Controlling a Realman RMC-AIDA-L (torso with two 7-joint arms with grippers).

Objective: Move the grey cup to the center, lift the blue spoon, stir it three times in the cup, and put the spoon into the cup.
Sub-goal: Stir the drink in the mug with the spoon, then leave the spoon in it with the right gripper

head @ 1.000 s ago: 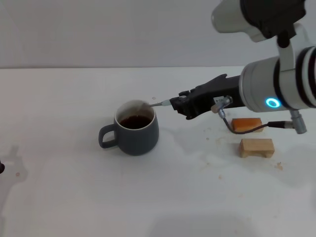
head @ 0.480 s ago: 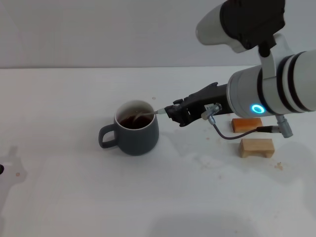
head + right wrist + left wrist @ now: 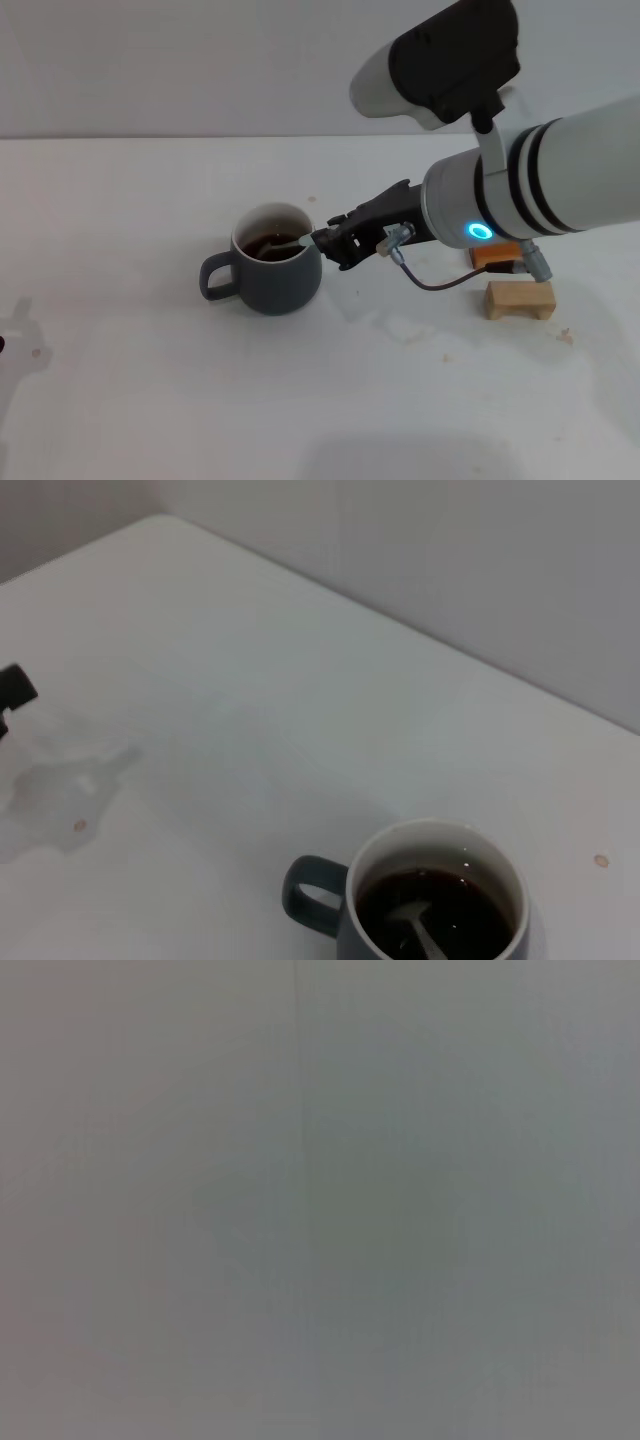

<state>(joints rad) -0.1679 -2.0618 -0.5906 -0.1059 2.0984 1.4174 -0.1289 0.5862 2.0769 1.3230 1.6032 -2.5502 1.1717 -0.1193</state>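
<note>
- The grey cup (image 3: pixel 272 260) sits mid-bench — dark drink inside.
- My right gripper (image 3: pixel 322 240) pinches the blue spoon (image 3: pixel 285 243) — its bowl dips in the drink.

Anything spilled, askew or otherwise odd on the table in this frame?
Faint wet-looking patches and small brown specks mark the white table right of the grey cup, near the wooden blocks. Otherwise nothing stands out: the cup stands upright while the right gripper holds the blue spoon in the liquid.

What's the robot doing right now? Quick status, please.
Right gripper shut on blue spoon, bowl dipped in grey cup. Left gripper unseen. Wooden blocks well aside.
</note>
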